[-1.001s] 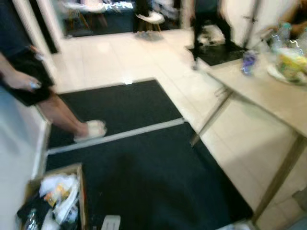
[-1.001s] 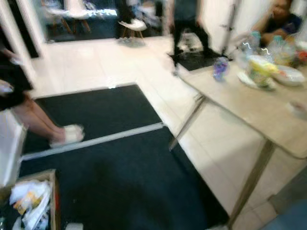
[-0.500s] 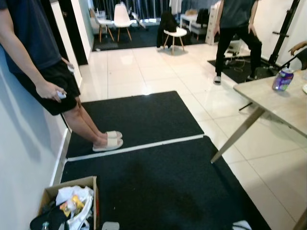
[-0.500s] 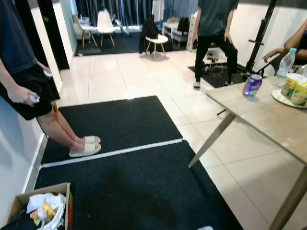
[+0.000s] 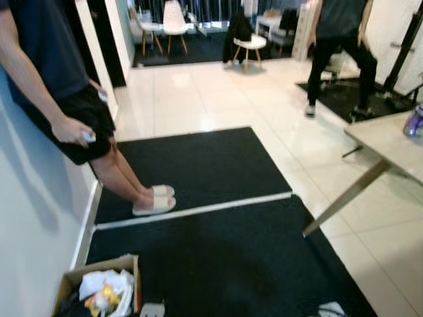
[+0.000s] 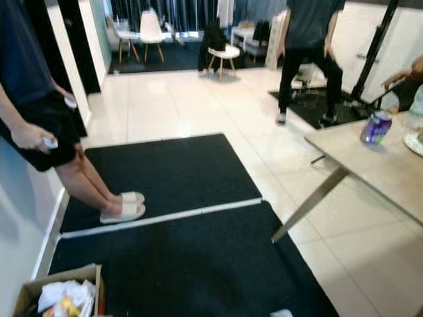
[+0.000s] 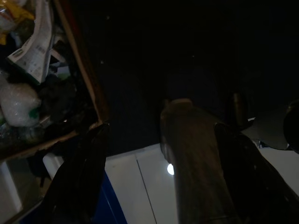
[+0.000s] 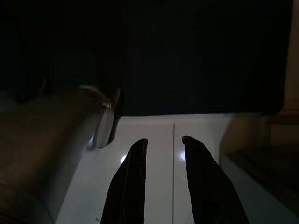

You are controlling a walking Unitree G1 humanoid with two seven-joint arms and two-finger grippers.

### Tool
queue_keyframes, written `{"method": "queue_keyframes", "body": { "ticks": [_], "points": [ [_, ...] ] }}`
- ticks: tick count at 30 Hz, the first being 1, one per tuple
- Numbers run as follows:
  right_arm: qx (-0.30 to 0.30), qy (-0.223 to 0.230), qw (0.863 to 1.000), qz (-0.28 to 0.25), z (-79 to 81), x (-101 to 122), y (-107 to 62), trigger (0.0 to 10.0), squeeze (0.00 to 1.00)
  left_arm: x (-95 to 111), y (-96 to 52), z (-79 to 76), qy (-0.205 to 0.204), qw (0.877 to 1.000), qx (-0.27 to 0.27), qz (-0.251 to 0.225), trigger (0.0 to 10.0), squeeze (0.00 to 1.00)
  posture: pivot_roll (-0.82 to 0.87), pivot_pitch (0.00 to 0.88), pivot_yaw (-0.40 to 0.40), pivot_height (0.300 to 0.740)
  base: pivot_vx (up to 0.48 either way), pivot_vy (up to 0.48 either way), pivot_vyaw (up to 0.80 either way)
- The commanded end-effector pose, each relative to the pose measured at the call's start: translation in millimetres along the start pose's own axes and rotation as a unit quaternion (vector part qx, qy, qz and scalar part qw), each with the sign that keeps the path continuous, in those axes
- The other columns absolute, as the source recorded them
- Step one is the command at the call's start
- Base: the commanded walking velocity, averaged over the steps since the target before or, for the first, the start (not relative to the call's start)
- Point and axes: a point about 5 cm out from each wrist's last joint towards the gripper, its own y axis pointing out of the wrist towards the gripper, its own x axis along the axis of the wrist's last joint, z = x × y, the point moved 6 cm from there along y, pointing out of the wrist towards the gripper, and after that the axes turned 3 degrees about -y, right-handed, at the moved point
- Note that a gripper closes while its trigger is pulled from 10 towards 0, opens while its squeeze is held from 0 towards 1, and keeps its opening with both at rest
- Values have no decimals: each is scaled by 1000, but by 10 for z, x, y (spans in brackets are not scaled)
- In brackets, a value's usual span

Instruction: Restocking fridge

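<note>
At far left we see a person (image 5: pixel 59 99) leaning on the wall, cut off at the shoulders, with a small pale thing in one hand that we cannot identify. Below, a box (image 5: pixel 99 290) of wrappers and bags sits on the black mat (image 5: pixel 218 257), cut by the frame edge; the dim left wrist view shows its contents (image 7: pixel 23 70) closer, though its dark fingers there are too murky for us to tell the jaws' state. Mid-room, a second person (image 6: pixel 307 59) stands on the tiles, head out of frame. At right, a can (image 6: pixel 377 127) stands on the worktop (image 6: pixel 377 168); the left eye view crops it. Our right gripper (image 8: pixel 163 142) hangs over white floor, jaws slightly parted, empty.
</note>
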Motion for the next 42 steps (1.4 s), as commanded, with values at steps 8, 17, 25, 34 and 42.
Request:
{"method": "queue_keyframes", "body": {
  "ticks": [8,17,25,34,42],
  "points": [
    [3,13,1000,11,33,-60,2,10000,0,-47,-5,-2,2,1000,0,8,10000,0,-86,24,-5,734,298,0,-478],
    [-1,16,1000,11,26,-59,2,10000,0,-53,-7,5,3,1000,1,9,10000,0,-86,24,-5,734,297,0,-622],
    [-1,11,1000,14,9,-83,-5,10000,0,-58,-11,20,7,1000,2,10,10000,0,-84,21,-5,734,296,0,0],
    [1,9,1000,17,29,-96,-3,10000,0,-39,-9,35,13,1000,2,9,10000,0,-79,8,-5,734,295,0,0],
    [2,9,1000,20,34,-93,0,10000,0,-41,-8,28,10,1000,2,9,10000,0,-78,3,-7,734,296,0,-98]
  ]
}}
